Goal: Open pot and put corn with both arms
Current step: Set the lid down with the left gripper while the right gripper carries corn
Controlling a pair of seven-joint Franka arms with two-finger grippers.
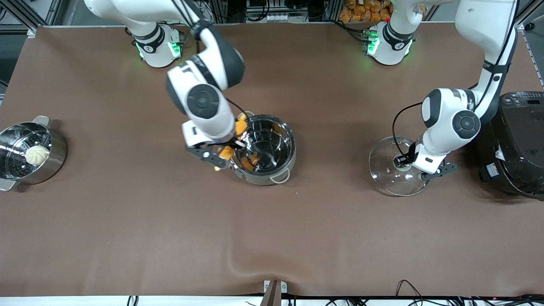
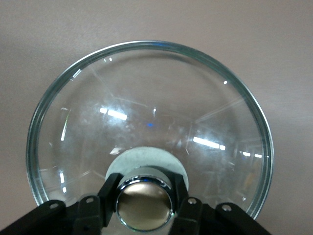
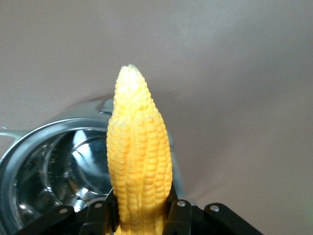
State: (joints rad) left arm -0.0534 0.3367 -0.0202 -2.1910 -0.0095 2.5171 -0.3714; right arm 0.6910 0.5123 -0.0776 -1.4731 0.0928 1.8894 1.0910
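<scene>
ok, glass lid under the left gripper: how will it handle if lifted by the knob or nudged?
The glass lid is probably rigid and breakable. Its round metallic knob looks smooth between the left gripper fingers, so it may slip or swing. The lid seems to hang from the gripper, so a nudge would likely rock or swing it.

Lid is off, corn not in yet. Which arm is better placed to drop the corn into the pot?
The right. Its pincer is shut on the corn at the open pot's rim. The left pincer grips the lid's knob, away toward its own end.
</scene>
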